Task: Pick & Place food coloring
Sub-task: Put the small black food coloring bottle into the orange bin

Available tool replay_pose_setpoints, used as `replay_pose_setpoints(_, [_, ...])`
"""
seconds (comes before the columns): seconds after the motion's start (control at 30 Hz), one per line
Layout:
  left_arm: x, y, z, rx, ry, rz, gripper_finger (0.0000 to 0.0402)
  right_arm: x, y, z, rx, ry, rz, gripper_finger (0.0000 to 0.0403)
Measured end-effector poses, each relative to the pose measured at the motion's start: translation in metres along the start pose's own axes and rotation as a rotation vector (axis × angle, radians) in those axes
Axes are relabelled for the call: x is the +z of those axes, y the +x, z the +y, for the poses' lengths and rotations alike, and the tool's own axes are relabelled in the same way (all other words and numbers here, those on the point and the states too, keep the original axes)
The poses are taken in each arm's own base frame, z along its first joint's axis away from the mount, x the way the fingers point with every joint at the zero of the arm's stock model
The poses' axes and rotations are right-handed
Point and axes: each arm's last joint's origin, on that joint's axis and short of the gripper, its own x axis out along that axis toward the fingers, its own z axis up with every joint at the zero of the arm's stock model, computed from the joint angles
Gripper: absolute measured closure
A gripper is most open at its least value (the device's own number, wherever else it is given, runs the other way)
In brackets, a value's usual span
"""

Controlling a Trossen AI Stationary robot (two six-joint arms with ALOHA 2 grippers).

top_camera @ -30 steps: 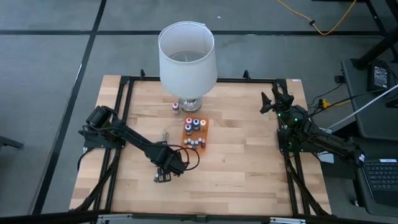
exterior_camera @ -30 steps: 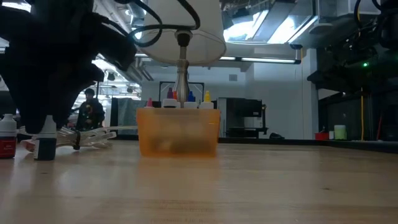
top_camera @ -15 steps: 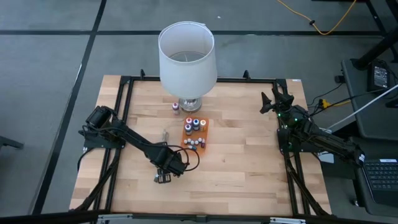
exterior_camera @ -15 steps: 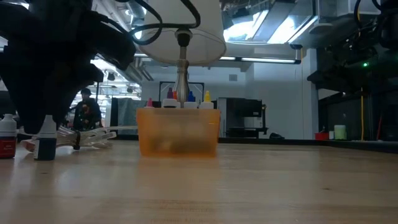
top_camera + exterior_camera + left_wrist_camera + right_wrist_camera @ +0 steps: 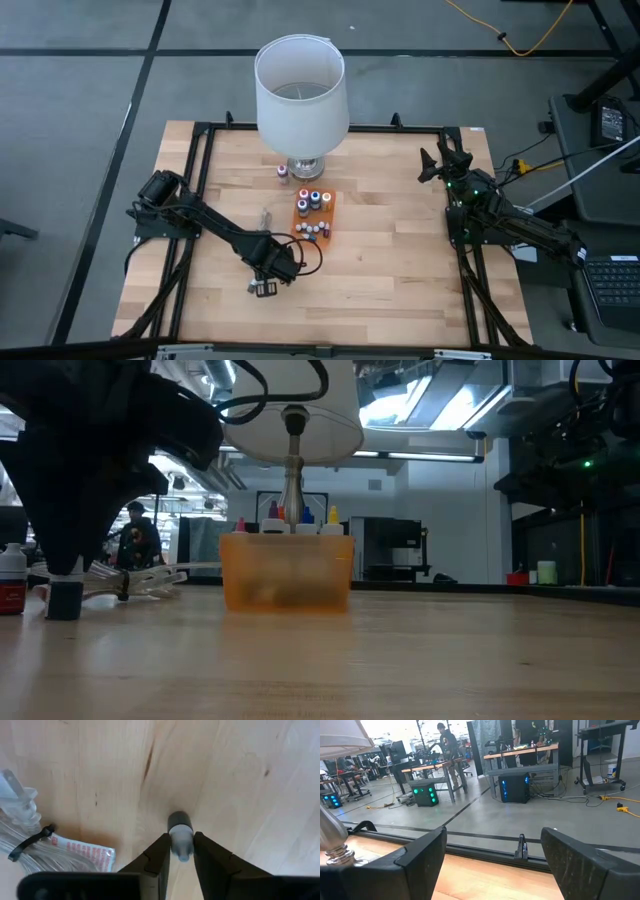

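Left gripper [image 5: 180, 851], which stood wider a second ago, now closes on a grey-capped food coloring bottle [image 5: 180, 834] on the bare wood short of my orange tray [image 5: 328, 213], so I judge the pick not yet secured; right gripper [image 5: 440, 160] waits open.

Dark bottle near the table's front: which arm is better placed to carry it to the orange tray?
Left. The left gripper already has its fingers around the dark bottle; the right gripper waits, open, far from it.

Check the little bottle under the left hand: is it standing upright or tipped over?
Upright. The bottle stands on the table with its cap up, between the left hand's fingers.
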Motion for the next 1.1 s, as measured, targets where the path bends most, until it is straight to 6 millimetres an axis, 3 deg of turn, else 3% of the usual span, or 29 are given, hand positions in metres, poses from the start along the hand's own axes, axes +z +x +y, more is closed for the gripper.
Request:
replay_pose_setpoints(0.37, [-0.001,-0.007,0.001,-0.019,0.007,0.017,0.0342,0.0,0.0,0.0,0.0,0.0,0.0,0.0079])
replay_pose_setpoints(0.73, [0.004,-0.068,0.026,0.024,-0.054,-0.062,0.0344,0.0,0.0,0.0,0.0,0.0,0.0,0.0079])
replay_pose_setpoints(1.1, [0.038,-0.106,0.043,0.067,-0.048,-0.119,0.0344,0.0,0.0,0.0,0.0,0.0,0.0,0.0079])
